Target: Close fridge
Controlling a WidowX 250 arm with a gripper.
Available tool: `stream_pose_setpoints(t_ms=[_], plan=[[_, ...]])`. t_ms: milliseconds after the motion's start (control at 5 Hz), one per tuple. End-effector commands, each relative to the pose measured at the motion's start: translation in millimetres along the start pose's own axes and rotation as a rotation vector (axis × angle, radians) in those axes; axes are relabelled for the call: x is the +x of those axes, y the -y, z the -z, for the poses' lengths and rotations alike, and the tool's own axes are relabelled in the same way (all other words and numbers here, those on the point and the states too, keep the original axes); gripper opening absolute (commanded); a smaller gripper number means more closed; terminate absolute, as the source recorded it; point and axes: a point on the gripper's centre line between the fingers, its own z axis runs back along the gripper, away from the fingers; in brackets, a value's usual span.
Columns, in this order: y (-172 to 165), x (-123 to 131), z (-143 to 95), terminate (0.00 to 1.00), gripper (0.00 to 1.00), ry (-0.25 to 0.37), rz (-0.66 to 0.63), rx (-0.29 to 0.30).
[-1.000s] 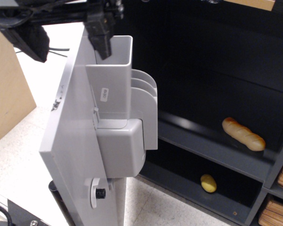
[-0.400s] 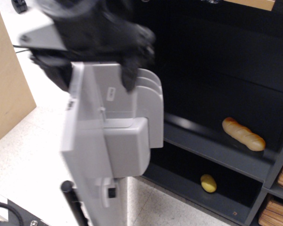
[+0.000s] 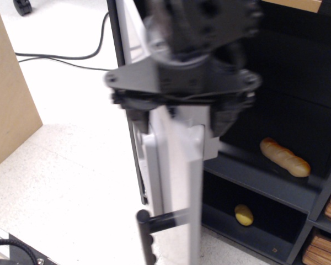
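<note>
Your pincer [image 3: 179, 118] is blurred right at the top edge of the fridge door [image 3: 174, 182], one finger [image 3: 137, 118] on the outer side and the other [image 3: 226, 118] on the inner side. It straddles the door's thickness; whether it is truly pinching the panel or just bracketing it, I cannot tell through the blur. You see the door nearly edge-on, standing out from the black fridge [image 3: 276, 83] with its cabinet open to the right. The black bar handle [image 3: 149, 234] pokes out low on the door's left face. Inside, a bread roll [image 3: 284, 157] lies on the middle shelf and a small yellow item [image 3: 243, 215] sits on the shelf below. A tan wooden panel [image 3: 8, 110] stands at far left, and a black cable [image 3: 66, 55] trails across the floor.
</note>
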Motion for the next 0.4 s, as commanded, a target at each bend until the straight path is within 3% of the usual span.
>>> stream_pose_setpoints(t_ms=[0, 200], plan=[[66, 35, -22, 0.0, 1.0, 0.018, -0.14, -0.122], [84, 52, -33, 0.0, 1.0, 0.037, -0.136, -0.193]])
